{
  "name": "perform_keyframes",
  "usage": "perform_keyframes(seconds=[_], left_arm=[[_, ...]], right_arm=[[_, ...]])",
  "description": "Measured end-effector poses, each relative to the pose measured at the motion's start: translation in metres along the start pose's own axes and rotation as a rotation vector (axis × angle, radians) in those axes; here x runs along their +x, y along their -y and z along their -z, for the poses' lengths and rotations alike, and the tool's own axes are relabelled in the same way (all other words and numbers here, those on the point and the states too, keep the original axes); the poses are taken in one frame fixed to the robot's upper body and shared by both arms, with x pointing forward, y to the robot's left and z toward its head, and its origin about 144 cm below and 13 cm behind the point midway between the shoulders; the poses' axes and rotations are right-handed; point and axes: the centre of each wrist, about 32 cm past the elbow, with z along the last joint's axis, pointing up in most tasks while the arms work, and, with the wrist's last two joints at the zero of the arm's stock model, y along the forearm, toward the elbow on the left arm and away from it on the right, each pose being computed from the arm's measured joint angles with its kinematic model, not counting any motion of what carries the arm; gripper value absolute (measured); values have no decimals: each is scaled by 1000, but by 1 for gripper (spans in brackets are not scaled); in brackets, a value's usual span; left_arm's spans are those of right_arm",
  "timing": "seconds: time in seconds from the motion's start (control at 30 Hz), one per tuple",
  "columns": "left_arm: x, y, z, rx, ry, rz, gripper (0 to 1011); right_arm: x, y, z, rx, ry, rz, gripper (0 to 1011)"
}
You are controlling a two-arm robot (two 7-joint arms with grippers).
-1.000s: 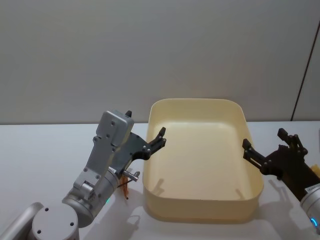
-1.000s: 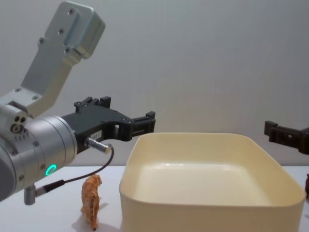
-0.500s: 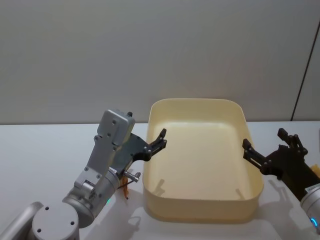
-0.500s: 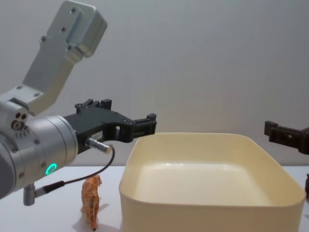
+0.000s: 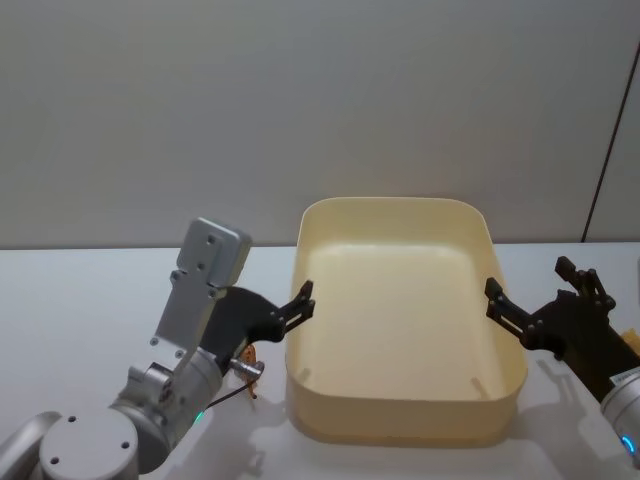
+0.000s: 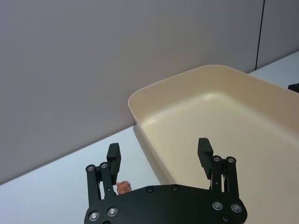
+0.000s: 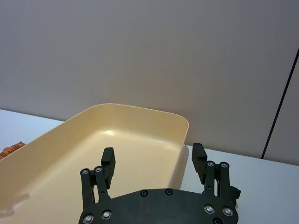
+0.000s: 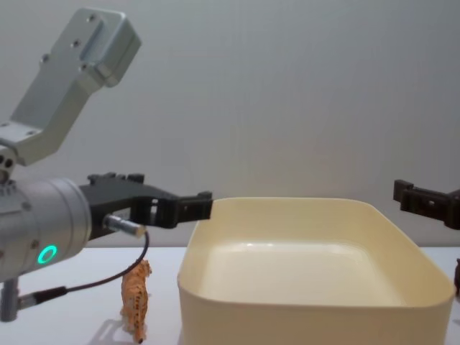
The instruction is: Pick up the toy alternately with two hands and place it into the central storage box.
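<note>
Orange tiger [image 8: 135,298] beside cream tub [image 8: 309,322]

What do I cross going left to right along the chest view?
Left arm's green ring light → tiger toy → cream storage box → right pincer. The left pincer overlaps both the tiger and the box rim, so it is left out.

Lit softly and evenly from overhead, moderately bright. Throws only faint, diffuse shadows onto the white table [image 5: 90,300] around the central storage box [image 5: 400,425]. Leaves a pale sheen on the box's inner floor. Glows green at the ring light [image 8: 47,254]
</note>
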Motion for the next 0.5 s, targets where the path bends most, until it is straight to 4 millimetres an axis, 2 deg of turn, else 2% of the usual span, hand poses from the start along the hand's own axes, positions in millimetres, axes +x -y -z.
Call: perform_keyframes(seconds=[0.5], left_arm=[[9, -6, 2, 164, -62, -66, 1001]], right_arm=[[0, 0, 0, 0, 0, 0, 1001]])
